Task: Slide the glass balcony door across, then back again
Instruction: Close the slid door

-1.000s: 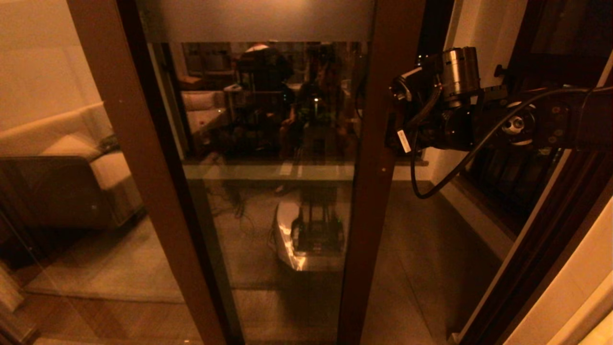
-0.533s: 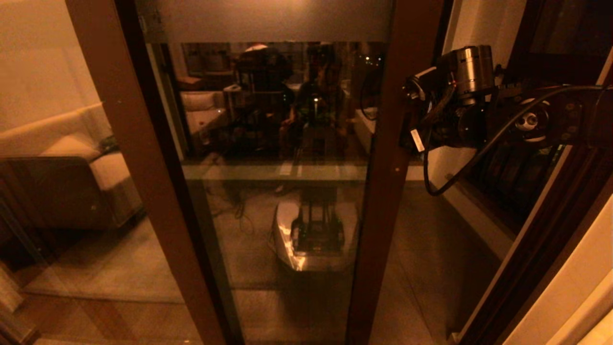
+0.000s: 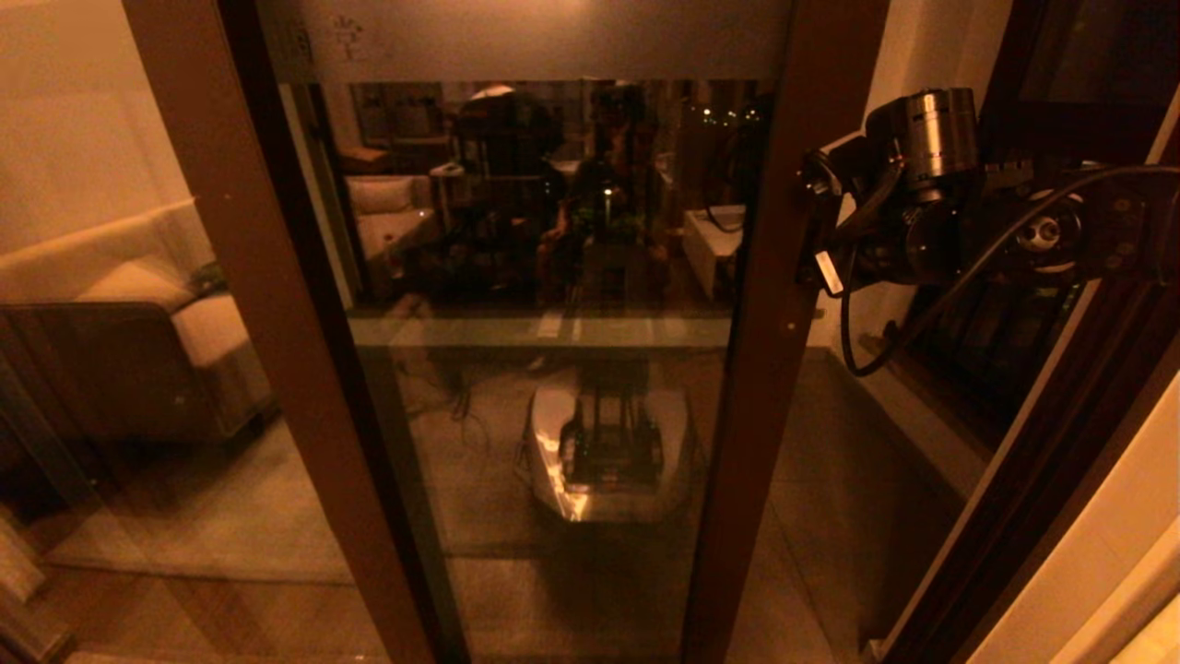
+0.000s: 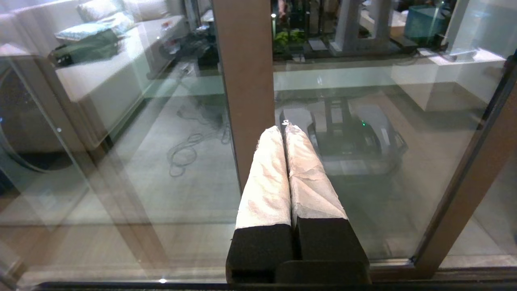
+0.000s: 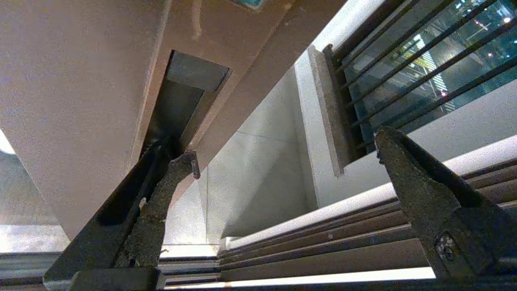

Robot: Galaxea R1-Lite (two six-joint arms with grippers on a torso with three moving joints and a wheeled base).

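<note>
The tall glass balcony door (image 3: 553, 369), a floor-to-ceiling pane in a brown frame with a frosted band along its top, stands further to the right than it did a second ago. Its handle-side brown stile (image 3: 774, 350) has slid rightward, and the strip of open doorway between that stile and the dark door jamb (image 3: 1042, 461) on the right is narrower. More of the frosted band now shows, with a few small characters (image 3: 346, 37) near its left end that were not visible before. The right gripper (image 5: 282, 161) has travelled right together with the stile and sits against its right edge, high up.

Its fingers are spread wide. One rough dark fingertip (image 5: 177, 169) is tucked into the narrow dark recessed handle slot (image 5: 177, 101) in the stile, while the other stands apart in the open gap, in front of the dark barred window (image 5: 424, 60).

From the head view the fingers themselves are hidden behind the arm's black wrist housing (image 3: 885, 231) and its looping cable, so the contact with the slot cannot be seen there. The glass is full of reflections of the room and the robot's own base, which makes the balcony beyond hard to read.

The left gripper (image 4: 284, 129) hangs low and parked before the pane, its white-wrapped fingers (image 4: 266, 173) pressed together on nothing.
</note>
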